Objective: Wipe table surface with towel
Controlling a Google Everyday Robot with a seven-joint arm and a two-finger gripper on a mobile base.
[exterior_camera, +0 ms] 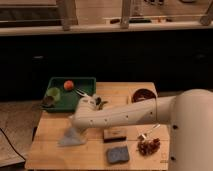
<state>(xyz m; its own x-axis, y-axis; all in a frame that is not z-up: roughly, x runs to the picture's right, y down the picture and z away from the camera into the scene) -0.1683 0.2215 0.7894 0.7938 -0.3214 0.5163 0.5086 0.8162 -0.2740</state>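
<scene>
The towel is a small grey crumpled cloth lying on the wooden table near its front left. My white arm reaches in from the right across the middle of the table. Its rounded wrist end sits just above and right of the towel, at its upper edge. My gripper is at the end of the arm, under the rounded wrist end, at the towel's upper right edge. I cannot tell whether it touches the towel.
A green tray at the back left holds an orange ball, a green cup and a dark item. A brown bowl stands back right. A brown block, grey sponge and dark red clump lie at the front.
</scene>
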